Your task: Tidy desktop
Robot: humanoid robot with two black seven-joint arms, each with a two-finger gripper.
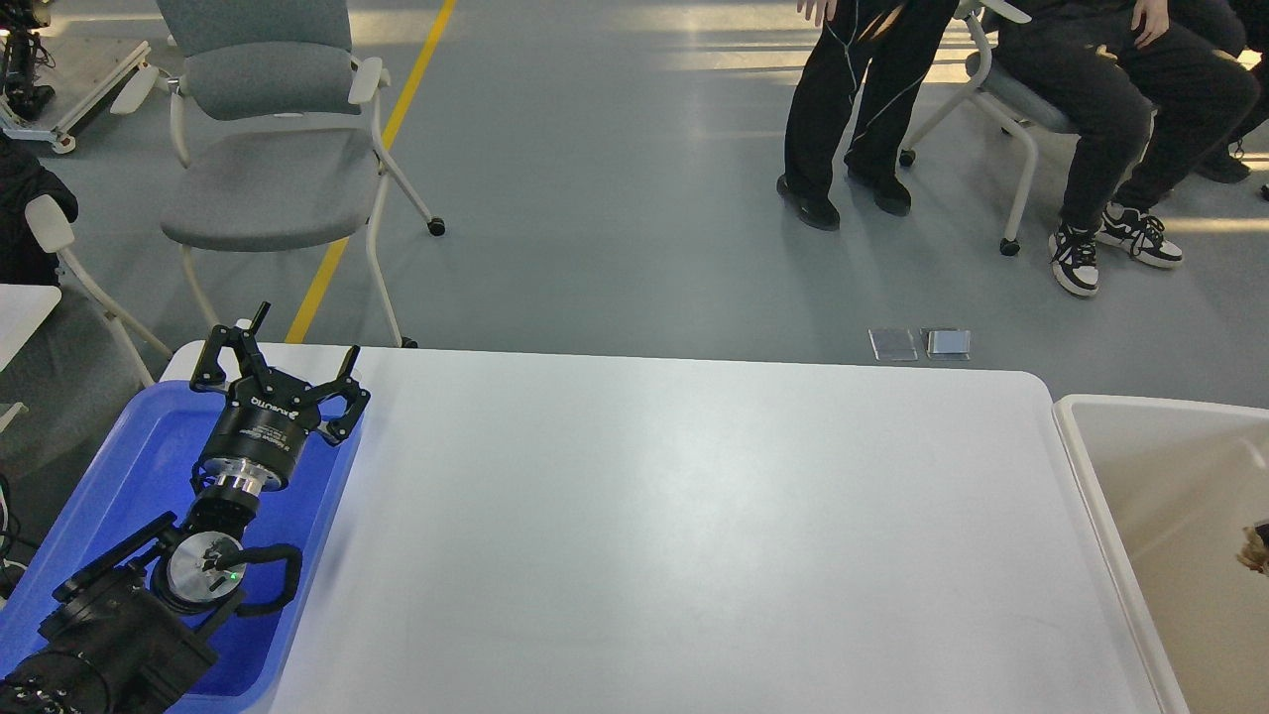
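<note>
Fingers of our left gripper (281, 359) are spread wide with nothing between them, above the far end of the blue tray (129, 466). We cannot see our right gripper. Right of the tray, the white desktop (694, 535) looks bare, and the cream bin (1160, 516) sits past its right edge. We think our left gripper should stay still over the tray.

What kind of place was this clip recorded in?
Probably a robotics lab or test hall: a grey floor with a yellow line, wheeled office chairs, seated onlookers, and a white desktop flanked by a blue tray and a cream bin.
</note>
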